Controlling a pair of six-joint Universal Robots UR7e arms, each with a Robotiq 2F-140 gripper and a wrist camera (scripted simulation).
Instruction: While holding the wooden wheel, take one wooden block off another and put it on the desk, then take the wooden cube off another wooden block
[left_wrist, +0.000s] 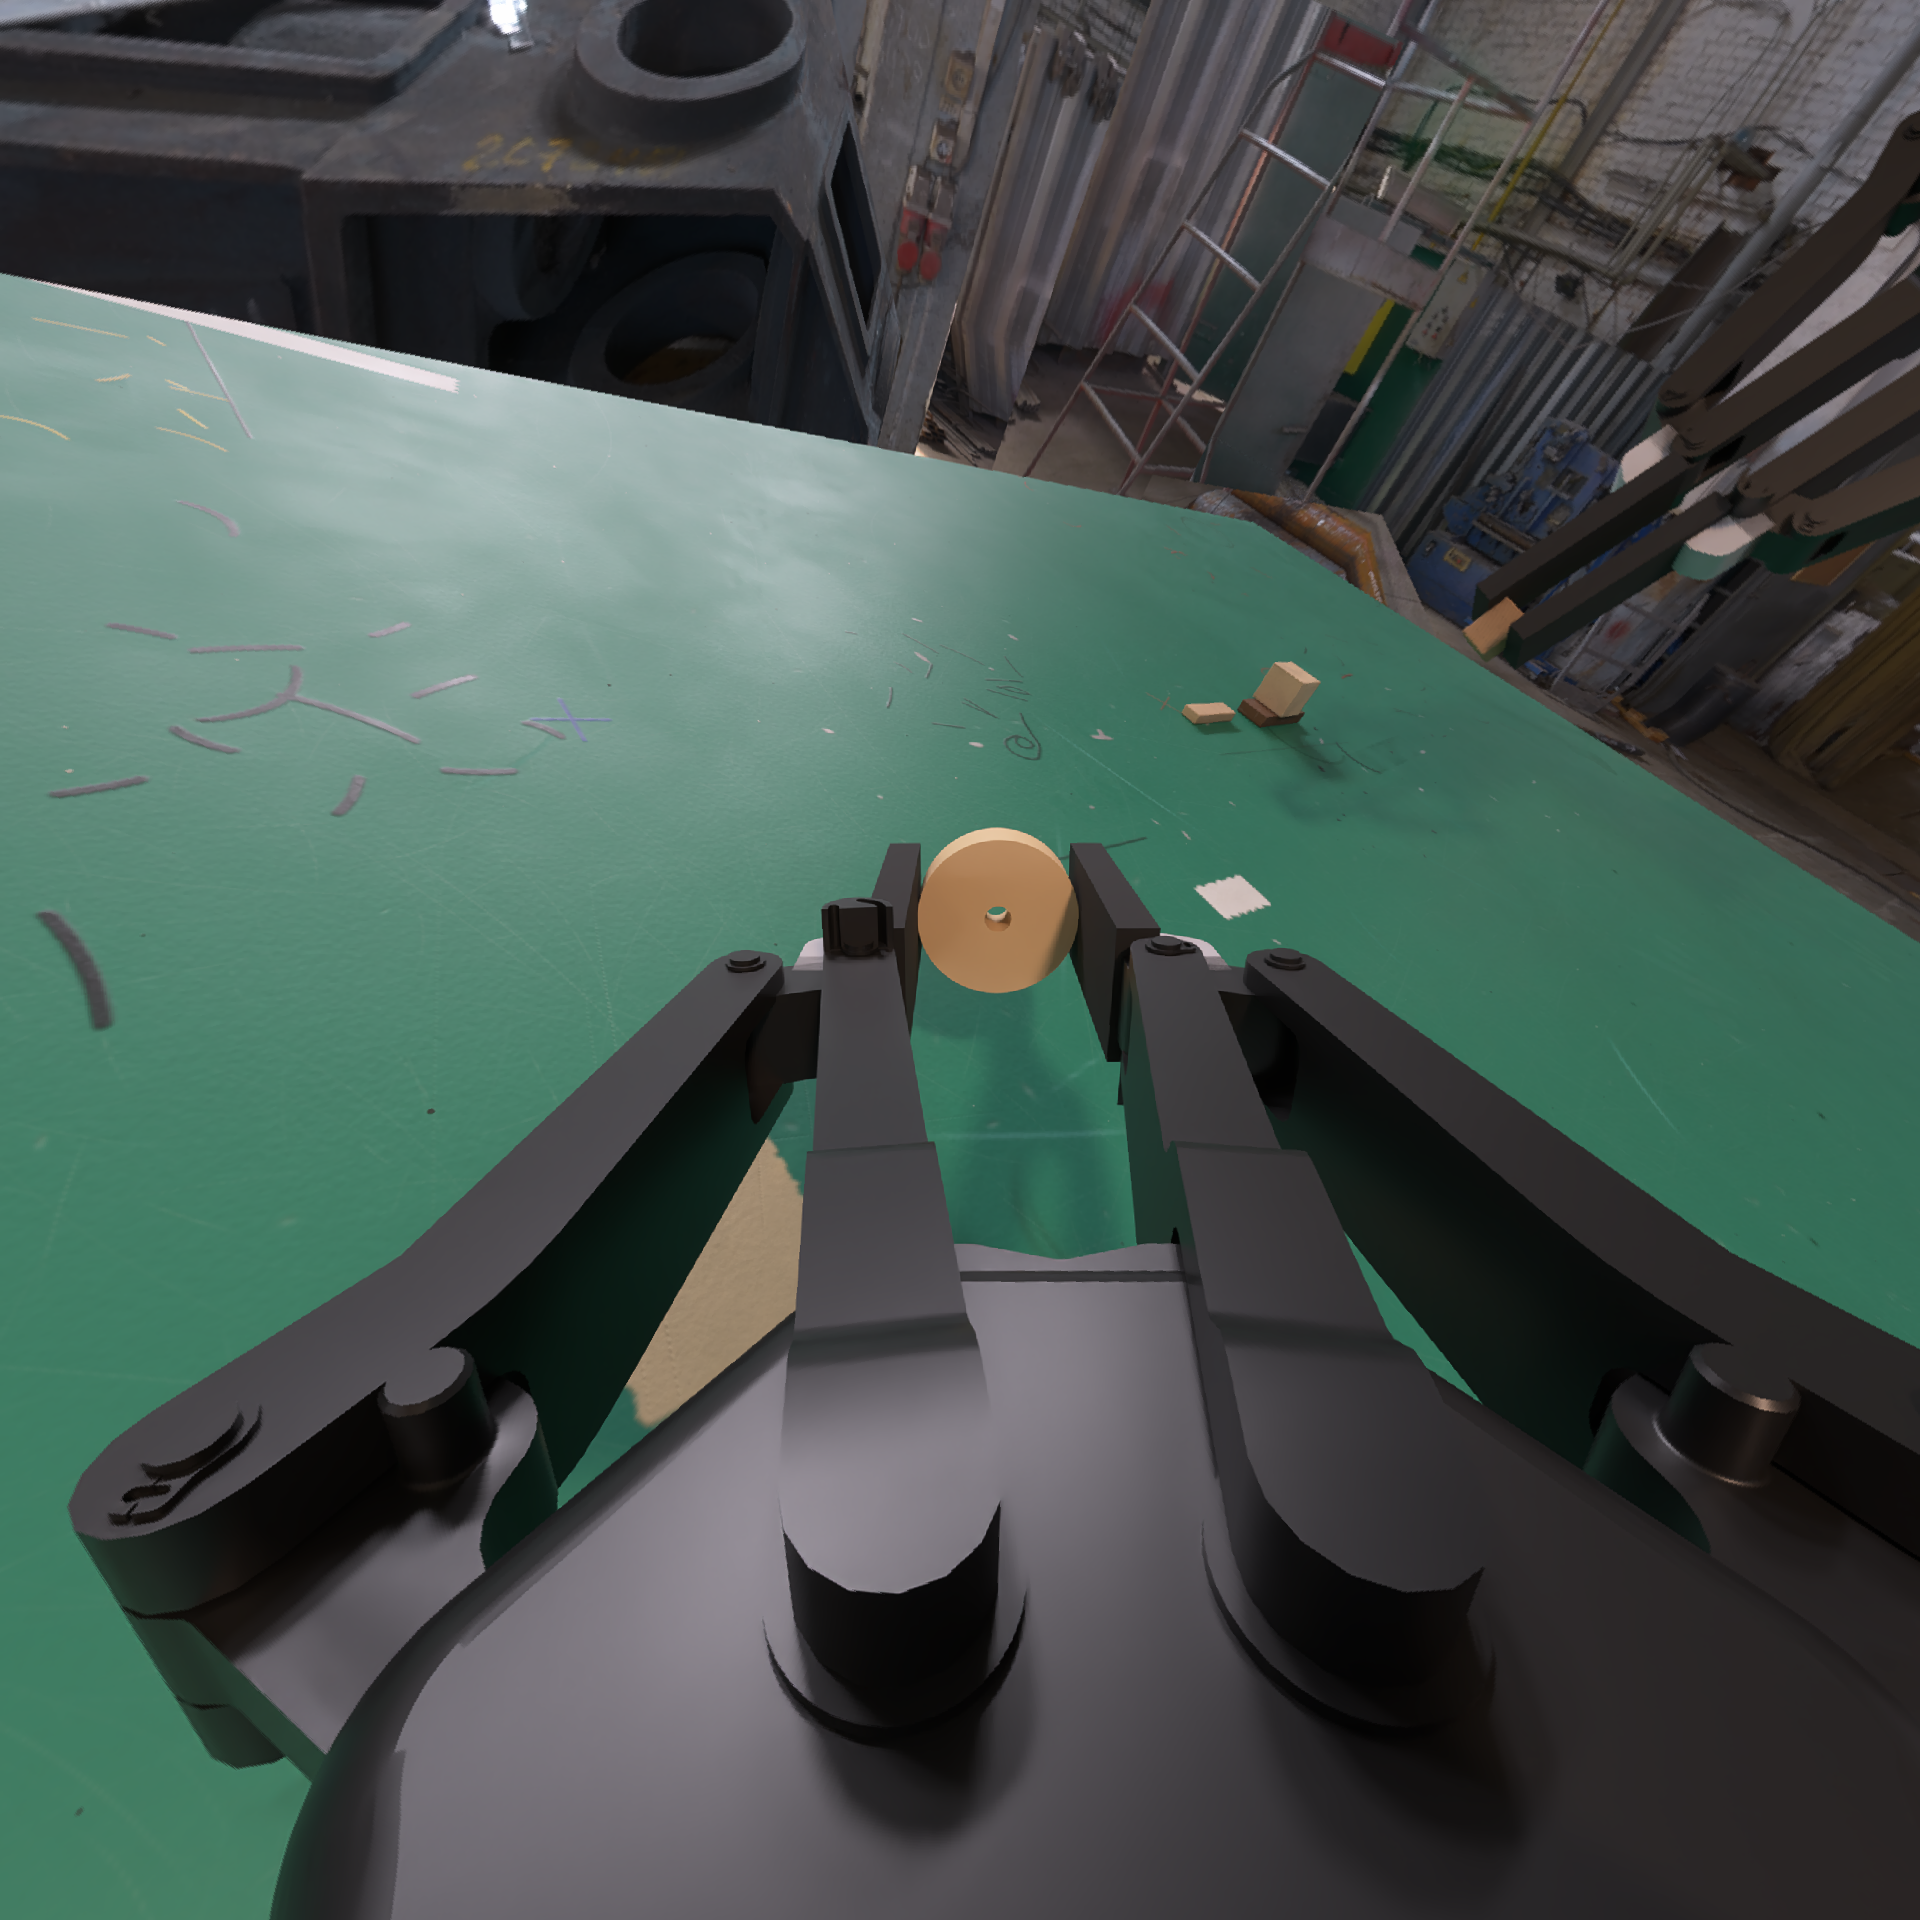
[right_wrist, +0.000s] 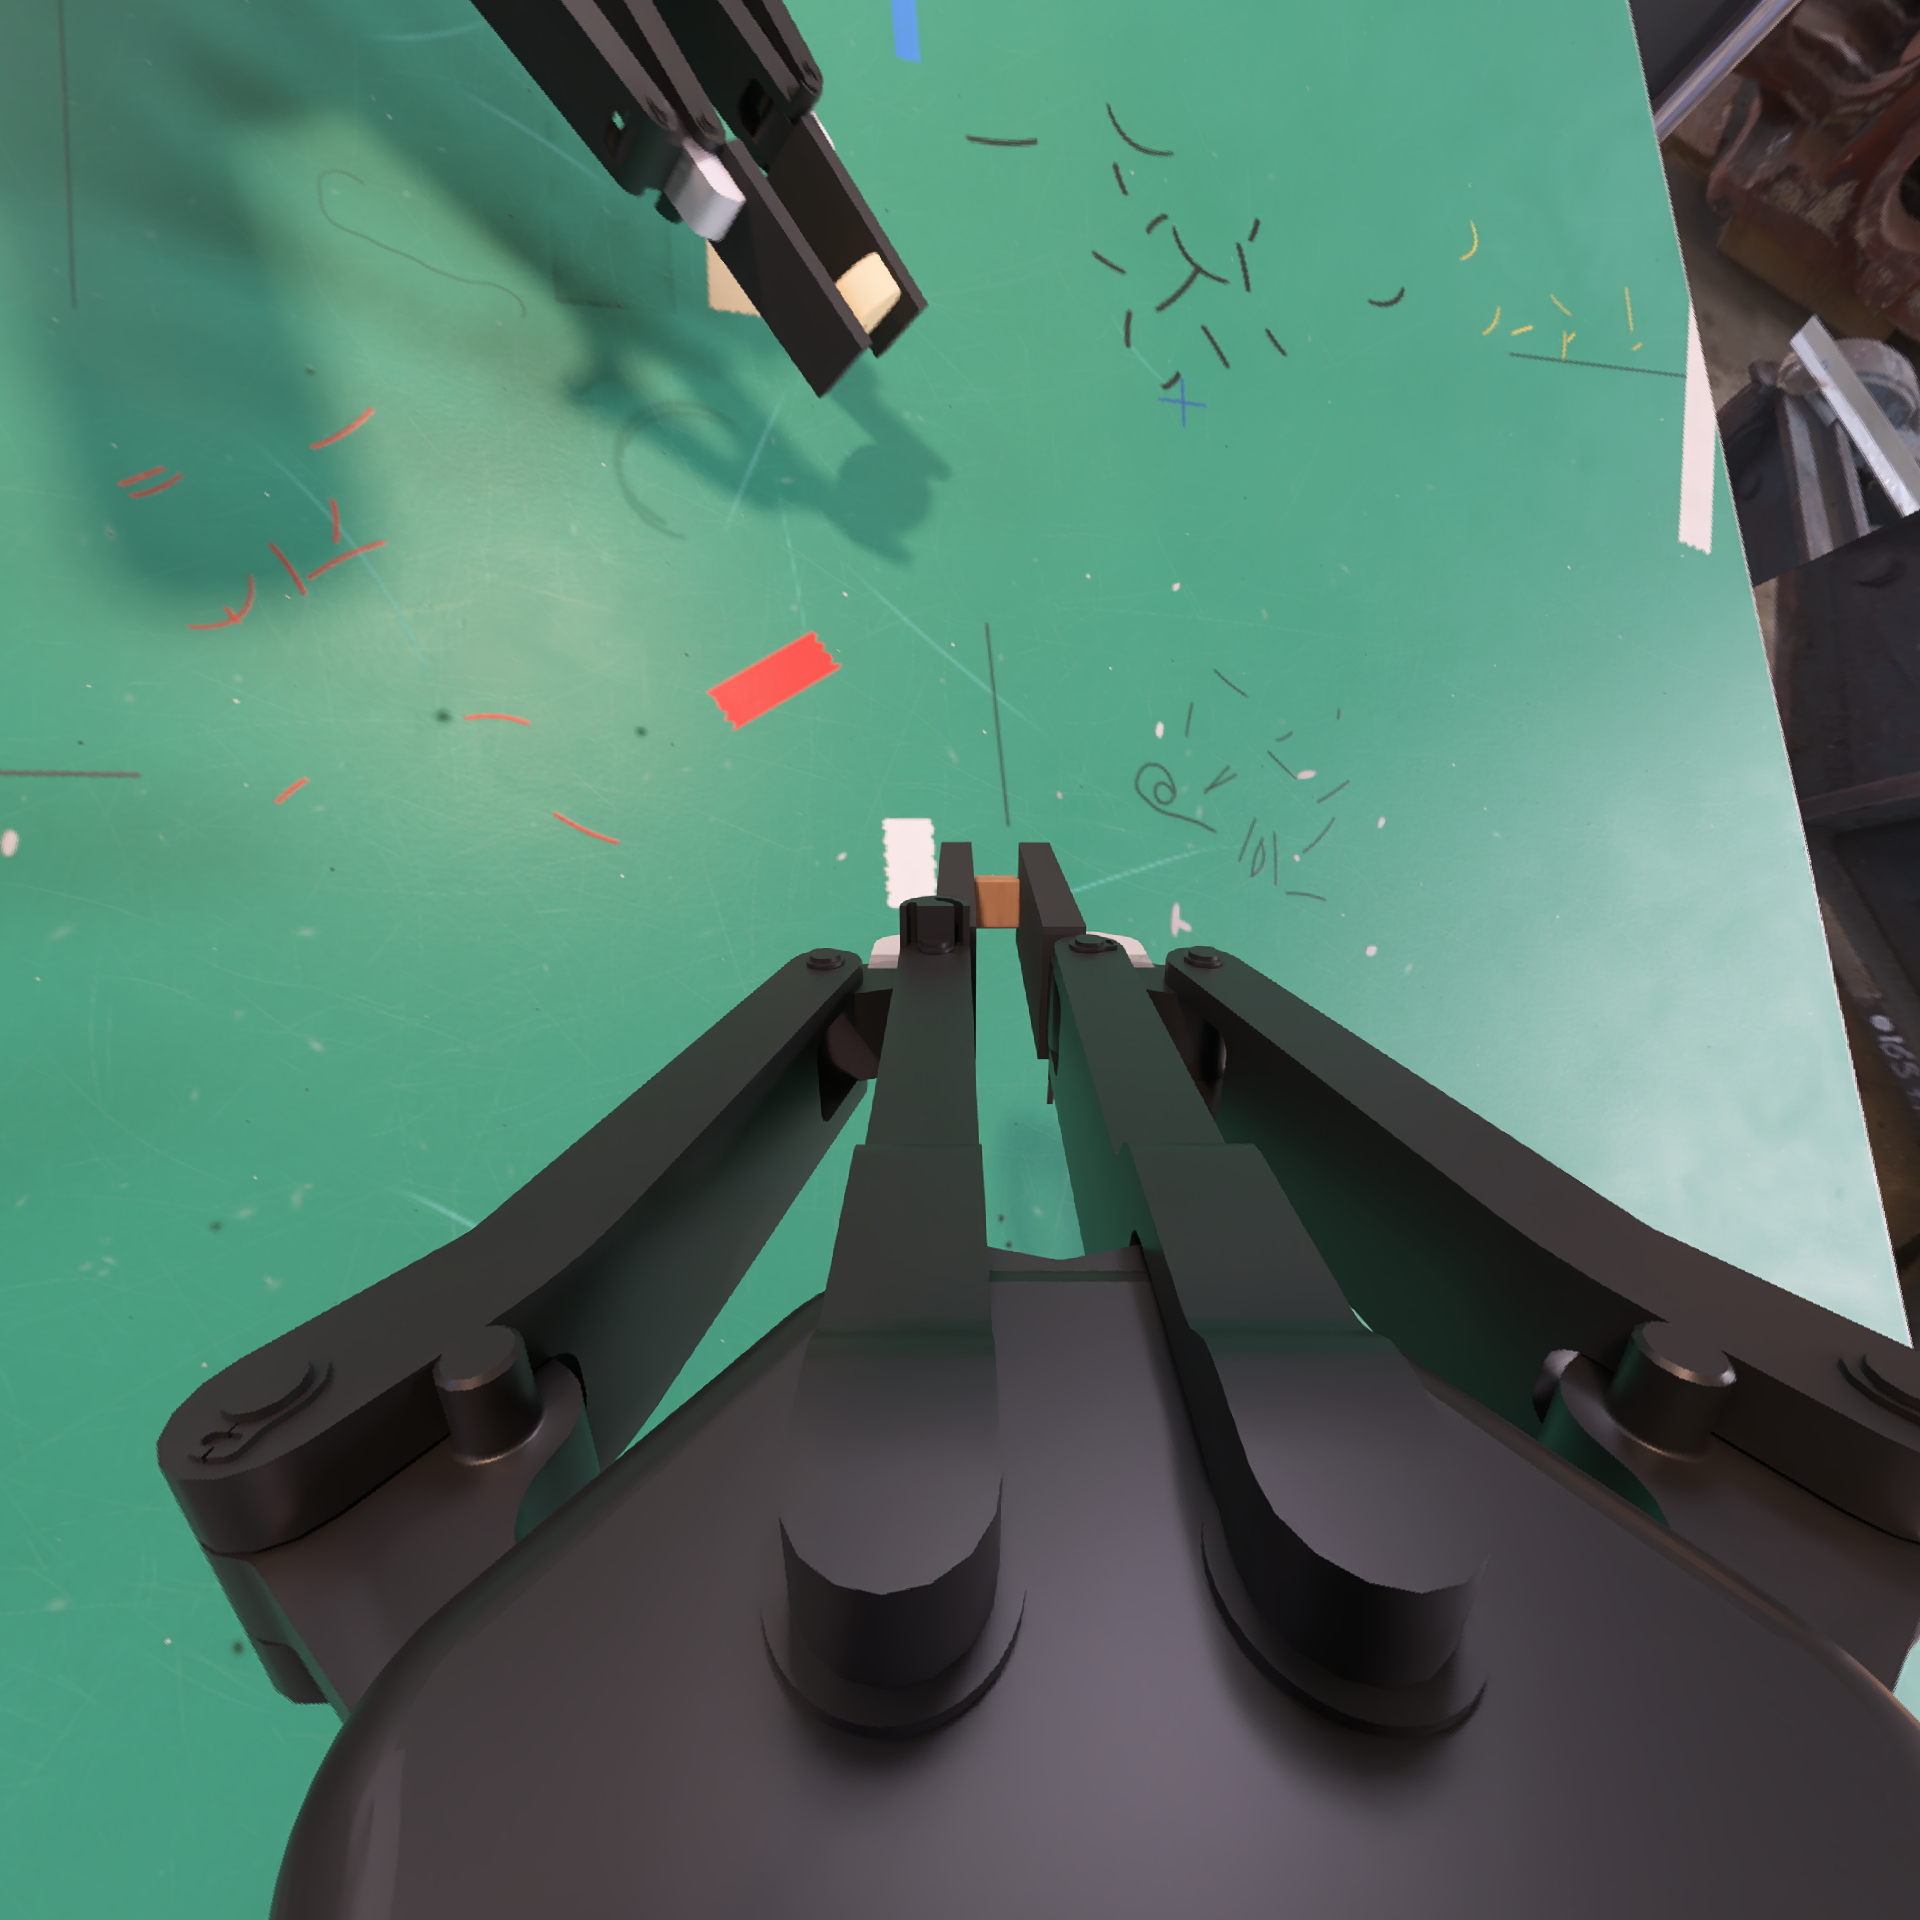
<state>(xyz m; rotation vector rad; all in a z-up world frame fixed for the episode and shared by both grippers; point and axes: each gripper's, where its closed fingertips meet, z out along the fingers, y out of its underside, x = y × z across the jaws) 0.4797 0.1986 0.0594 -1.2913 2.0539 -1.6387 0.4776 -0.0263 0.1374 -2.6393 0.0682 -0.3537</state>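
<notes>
My left gripper (left_wrist: 995, 873) is shut on the round wooden wheel (left_wrist: 995, 912) and holds it above the green desk (left_wrist: 520, 987). Far right on the desk, a light wooden cube (left_wrist: 1288, 686) sits on a dark brown block (left_wrist: 1265, 715). A flat light block (left_wrist: 1208, 713) lies beside them. My right gripper (right_wrist: 995, 868) is shut on a small brown wooden block (right_wrist: 995, 900) above the desk; it also shows in the left wrist view (left_wrist: 1501, 629). The left gripper (right_wrist: 862, 348) with the wheel (right_wrist: 869, 286) shows at the top of the right wrist view. The stack is out of the right wrist view.
A white tape patch (left_wrist: 1232, 896) lies just right of the wheel. A red tape strip (right_wrist: 774, 681) and a white patch (right_wrist: 907, 862) lie ahead of the right gripper. The desk's far edge (left_wrist: 1143, 488) and right edge (right_wrist: 1766, 623) drop to a workshop floor.
</notes>
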